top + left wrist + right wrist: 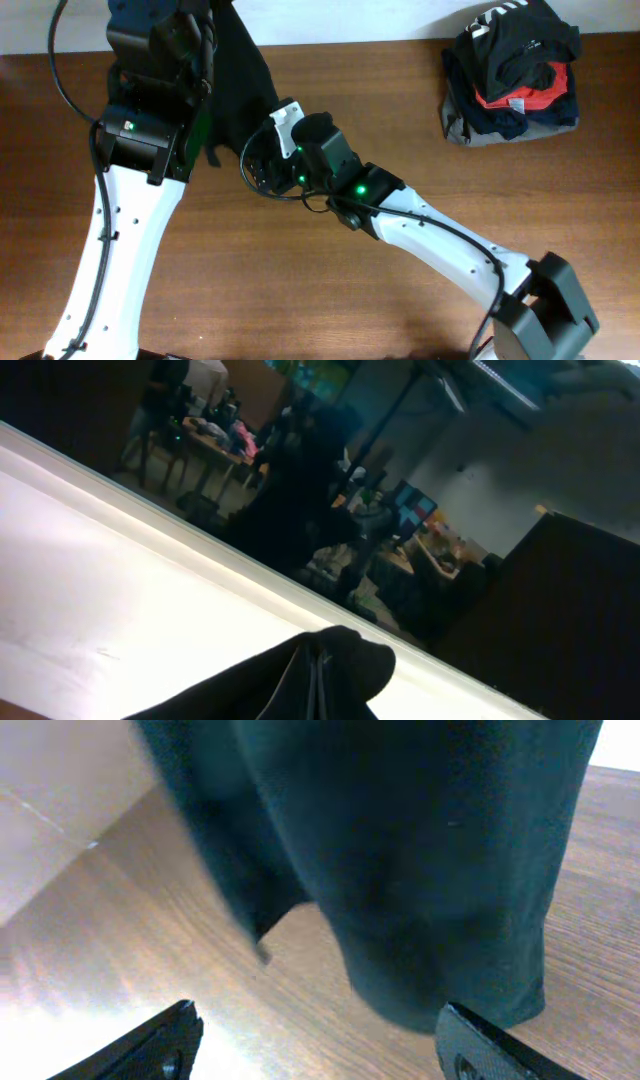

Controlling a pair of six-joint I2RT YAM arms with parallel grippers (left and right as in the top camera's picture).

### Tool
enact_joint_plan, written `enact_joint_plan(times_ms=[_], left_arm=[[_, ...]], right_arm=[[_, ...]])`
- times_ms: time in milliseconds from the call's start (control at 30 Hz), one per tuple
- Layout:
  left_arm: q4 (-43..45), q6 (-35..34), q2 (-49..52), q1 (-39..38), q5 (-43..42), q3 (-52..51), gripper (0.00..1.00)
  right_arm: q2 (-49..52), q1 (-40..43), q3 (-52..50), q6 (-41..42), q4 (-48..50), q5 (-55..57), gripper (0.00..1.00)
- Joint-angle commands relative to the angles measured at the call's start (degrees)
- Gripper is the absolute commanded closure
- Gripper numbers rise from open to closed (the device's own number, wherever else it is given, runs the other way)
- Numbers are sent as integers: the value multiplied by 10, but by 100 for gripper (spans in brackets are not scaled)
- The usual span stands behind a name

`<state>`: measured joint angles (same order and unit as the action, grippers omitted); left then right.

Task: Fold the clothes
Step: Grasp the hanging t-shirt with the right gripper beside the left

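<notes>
The black T-shirt [240,85] hangs in the air over the far left part of the wooden table [400,90]. Its top is pinched in the left gripper [200,45], whose jaws are pressed together on the cloth. The right gripper [315,1045] is low, just in front of the hanging shirt, with its fingers [165,1045] spread wide and nothing between them. The shirt's lower edge comes down close to one finger. A heap of other garments [510,75] lies far right, well apart.
</notes>
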<state>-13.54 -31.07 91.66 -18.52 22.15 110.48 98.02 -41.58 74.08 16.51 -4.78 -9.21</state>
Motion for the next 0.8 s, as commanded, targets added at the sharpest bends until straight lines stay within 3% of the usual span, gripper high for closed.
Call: enact_joint_plan(times_ms=[0, 200, 500, 767], left_arm=[[8, 12, -9, -2, 17, 17, 99], [8, 11, -9, -8, 45, 17, 99], [11, 13, -9, -72, 257, 17, 99], [31, 51, -9, -80, 259, 17, 99]], right_arm=[[-17, -8, 9, 5, -2, -28, 21], [-16, -32, 9, 5, 5, -12, 21], [-11, -53, 9, 5, 23, 27, 21], [-11, -61, 9, 5, 20, 34, 22]])
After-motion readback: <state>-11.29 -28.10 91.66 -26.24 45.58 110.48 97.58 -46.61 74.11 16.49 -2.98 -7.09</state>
